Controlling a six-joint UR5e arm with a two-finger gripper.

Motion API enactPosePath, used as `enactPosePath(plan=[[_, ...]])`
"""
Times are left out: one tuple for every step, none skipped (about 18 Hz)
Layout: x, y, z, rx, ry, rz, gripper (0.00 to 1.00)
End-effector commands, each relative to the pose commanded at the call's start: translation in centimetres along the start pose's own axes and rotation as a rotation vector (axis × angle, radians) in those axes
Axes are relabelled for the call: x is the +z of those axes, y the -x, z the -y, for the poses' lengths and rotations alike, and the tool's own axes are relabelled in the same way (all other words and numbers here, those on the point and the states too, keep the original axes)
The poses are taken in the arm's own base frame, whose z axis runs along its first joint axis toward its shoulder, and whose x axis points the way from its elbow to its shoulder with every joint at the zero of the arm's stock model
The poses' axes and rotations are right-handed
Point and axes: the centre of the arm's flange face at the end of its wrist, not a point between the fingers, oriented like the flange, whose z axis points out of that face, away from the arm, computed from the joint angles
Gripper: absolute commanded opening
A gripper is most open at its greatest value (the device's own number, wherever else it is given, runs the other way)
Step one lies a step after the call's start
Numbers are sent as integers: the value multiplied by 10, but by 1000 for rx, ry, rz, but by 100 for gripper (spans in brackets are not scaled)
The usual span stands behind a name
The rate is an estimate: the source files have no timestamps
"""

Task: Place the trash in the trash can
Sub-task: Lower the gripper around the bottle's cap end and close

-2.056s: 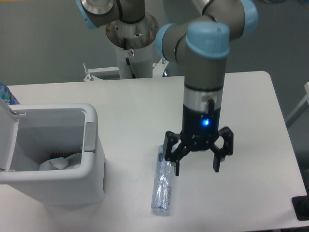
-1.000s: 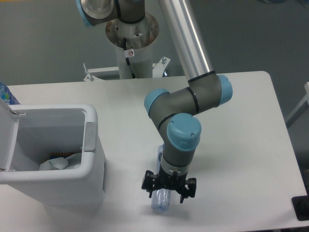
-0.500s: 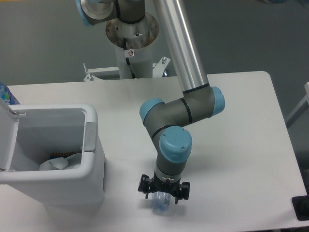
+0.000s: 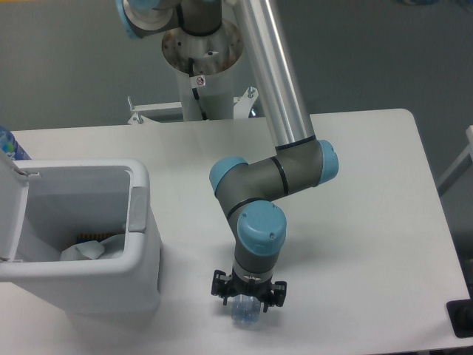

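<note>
End effector [image 4: 246,298] is lowered over the plastic water bottle [image 4: 244,311] lying on the worktop [image 4: 369,222], fingers straddling it for a grasp; they are still open. Trash can [image 4: 140,244] stands open well to its left, napkin [image 4: 85,251] already inside.

White table [image 4: 369,192], trash can [image 4: 140,274] and clear bottle [image 4: 244,313] on it

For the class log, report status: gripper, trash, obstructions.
Gripper down astride clear plastic water bottle, still open. Crumpled white napkin inside white bin. Nothing blocking.
</note>
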Motion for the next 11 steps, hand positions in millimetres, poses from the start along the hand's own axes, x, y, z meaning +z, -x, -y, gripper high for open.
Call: enactPosePath(plan=[[-1, -1, 1, 2, -1, 0, 55], [-1, -1, 1, 2, -1, 0, 55], [-1, -1, 1, 2, -1, 0, 54], [-2, 0, 0, 2, -3, 2, 54], [-4, 0, 1, 1, -5, 3, 54], [-5, 0, 1, 1, -7, 4, 54], [-8, 0, 2, 2, -10, 6, 54], [-9, 0, 2, 2, -13, 6, 54], [-11, -1, 2, 4, -15, 7, 54], [-15, 0, 4, 6, -20, 10, 54], [-19, 1, 5, 2, -26, 13, 54]])
